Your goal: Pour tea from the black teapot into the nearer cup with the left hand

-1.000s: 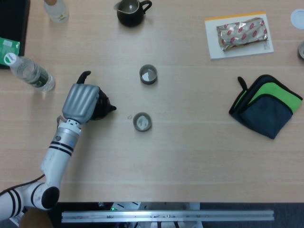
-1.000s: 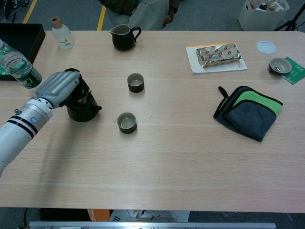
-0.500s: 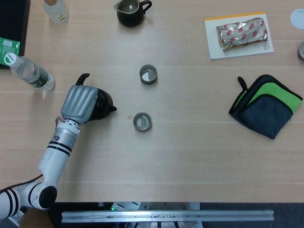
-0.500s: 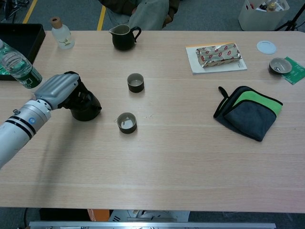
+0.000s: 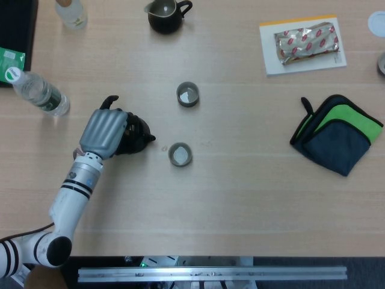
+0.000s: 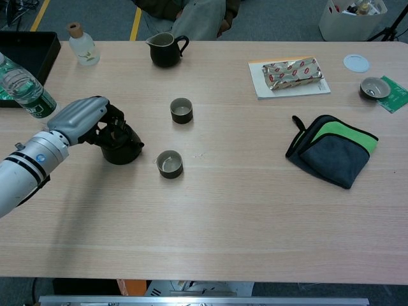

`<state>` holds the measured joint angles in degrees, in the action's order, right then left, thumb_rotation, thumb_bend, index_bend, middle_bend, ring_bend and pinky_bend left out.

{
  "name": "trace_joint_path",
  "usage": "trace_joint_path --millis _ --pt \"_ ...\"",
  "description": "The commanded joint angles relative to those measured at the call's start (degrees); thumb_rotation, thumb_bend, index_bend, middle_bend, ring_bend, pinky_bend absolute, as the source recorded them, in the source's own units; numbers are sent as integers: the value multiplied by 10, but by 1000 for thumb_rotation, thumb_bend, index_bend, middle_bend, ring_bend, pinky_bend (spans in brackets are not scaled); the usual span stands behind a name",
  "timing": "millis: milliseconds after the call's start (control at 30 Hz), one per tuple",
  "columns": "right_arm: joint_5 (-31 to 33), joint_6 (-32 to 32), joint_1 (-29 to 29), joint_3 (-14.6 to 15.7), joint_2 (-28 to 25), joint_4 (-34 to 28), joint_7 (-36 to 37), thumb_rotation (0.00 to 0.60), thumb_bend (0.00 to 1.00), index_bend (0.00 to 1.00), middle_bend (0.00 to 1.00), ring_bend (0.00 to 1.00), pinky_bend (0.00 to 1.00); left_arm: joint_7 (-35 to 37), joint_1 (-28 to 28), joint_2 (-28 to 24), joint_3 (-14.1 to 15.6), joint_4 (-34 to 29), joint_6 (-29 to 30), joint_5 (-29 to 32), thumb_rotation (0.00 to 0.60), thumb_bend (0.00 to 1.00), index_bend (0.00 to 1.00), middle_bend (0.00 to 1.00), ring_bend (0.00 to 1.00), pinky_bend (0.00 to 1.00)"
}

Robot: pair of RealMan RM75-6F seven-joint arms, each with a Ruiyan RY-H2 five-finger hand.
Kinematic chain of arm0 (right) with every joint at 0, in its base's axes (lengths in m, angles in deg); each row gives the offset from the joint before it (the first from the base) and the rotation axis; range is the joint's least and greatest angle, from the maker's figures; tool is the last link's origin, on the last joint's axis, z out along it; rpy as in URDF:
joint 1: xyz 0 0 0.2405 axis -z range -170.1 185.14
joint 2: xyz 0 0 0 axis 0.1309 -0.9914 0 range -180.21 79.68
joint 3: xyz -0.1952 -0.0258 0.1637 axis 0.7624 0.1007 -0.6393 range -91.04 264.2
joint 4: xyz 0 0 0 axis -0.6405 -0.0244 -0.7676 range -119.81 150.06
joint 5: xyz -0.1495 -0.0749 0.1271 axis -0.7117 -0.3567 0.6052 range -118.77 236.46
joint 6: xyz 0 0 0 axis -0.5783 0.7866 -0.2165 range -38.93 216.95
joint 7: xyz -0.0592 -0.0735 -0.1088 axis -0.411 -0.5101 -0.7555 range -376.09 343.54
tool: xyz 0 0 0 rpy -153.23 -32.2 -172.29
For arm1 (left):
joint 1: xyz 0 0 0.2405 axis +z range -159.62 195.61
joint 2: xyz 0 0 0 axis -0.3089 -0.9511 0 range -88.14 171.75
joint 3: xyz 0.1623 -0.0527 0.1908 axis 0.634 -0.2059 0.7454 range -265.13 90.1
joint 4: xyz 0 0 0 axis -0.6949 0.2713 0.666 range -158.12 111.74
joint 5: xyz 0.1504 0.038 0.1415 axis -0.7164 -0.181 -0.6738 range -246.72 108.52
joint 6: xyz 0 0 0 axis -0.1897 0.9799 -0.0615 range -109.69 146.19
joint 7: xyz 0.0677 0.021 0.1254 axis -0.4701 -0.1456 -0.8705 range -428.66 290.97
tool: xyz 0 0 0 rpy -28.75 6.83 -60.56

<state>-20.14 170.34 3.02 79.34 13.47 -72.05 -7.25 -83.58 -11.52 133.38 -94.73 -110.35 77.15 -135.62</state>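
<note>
My left hand (image 5: 104, 130) (image 6: 80, 116) grips the black teapot (image 5: 137, 133) (image 6: 122, 146) from its left side, fingers wrapped over it. The pot's spout points right toward the nearer cup (image 5: 180, 155) (image 6: 169, 164), a small grey cup a short gap away. The farther cup (image 5: 187, 94) (image 6: 182, 110) stands behind it. In the chest view the pot rests on the table. My right hand is in neither view.
A dark pitcher (image 5: 164, 14) stands at the back. A plastic water bottle (image 5: 40, 91) stands left of my hand, a small glass bottle (image 5: 71, 13) behind it. On the right lie a green-grey folded cloth (image 5: 337, 133) and a foil packet on a card (image 5: 306, 41).
My left hand has moved the teapot rightward, closer to the nearer cup. The cups have not moved.
</note>
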Motion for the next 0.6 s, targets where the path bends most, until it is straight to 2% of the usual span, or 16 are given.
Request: trace_joint_path --millis 33,267,400,533,600 --pt "0 0 0 0 0 1 1 600 7 277 375 288 289 6 -4 -8 -3 -13 -10 10 537 361 477 547 437 122" --pt "0 -1 -1 -1 1 3 3 600 7 277 375 288 289 9 -12 -25 -8 -38 -25 29 493 361 402 481 348 122" --pt "0 -1 -1 -1 2 5 4 600 7 277 375 288 290 7 -15 -30 -10 -46 -23 35 383 359 376 436 304 122" --pt "-1 0 -1 -1 2 5 5 600 7 277 375 288 289 10 -18 -33 -13 -52 -24 43 325 323 356 397 265 122" --pt "-1 0 -1 -1 2 6 5 600 7 277 375 288 289 12 -18 -34 -14 -53 -22 45 278 307 339 372 243 122"
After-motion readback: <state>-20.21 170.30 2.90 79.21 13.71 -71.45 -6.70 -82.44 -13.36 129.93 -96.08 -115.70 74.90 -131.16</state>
